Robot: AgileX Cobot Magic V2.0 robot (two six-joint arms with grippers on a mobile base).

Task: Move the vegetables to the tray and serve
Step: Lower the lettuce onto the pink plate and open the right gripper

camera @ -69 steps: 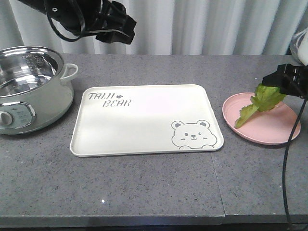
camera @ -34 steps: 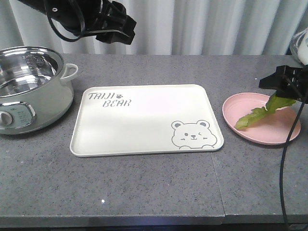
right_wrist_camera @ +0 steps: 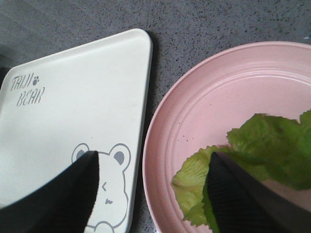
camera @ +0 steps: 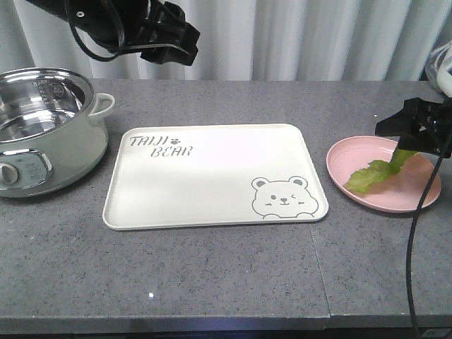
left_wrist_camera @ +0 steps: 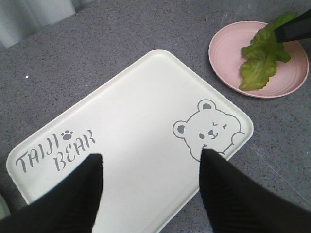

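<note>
The vegetables, a crinkly green lettuce leaf point(camera: 373, 175), rest with the lower end in a round pink plate point(camera: 347, 157) at the right, the upper end still rising to my right gripper. My right gripper point(camera: 415, 133) hovers low over the plate's far right side. In the right wrist view its jaws point(right_wrist_camera: 154, 154) stand open and wide apart, one finger over the tray's bear, the other over the leaf point(right_wrist_camera: 265, 143). The cream-white tray point(camera: 212, 176) with grey lettering lies bare in the middle. My left gripper point(camera: 171, 42) hangs high at the back left, open point(left_wrist_camera: 150, 154) with nothing between its fingers, above the tray point(left_wrist_camera: 141, 121).
A pale green electric pot point(camera: 42, 134) with a steel inner bowl stands at the left, close to the tray's left edge. A narrow strip of grey counter separates tray and pink plate point(right_wrist_camera: 194, 97). Curtains hang behind the counter.
The lettuce leaf hung from my right gripper over the plate; its lower end now rests in the plate, while its upper end still rises to the gripper. The left arm has not moved.
</note>
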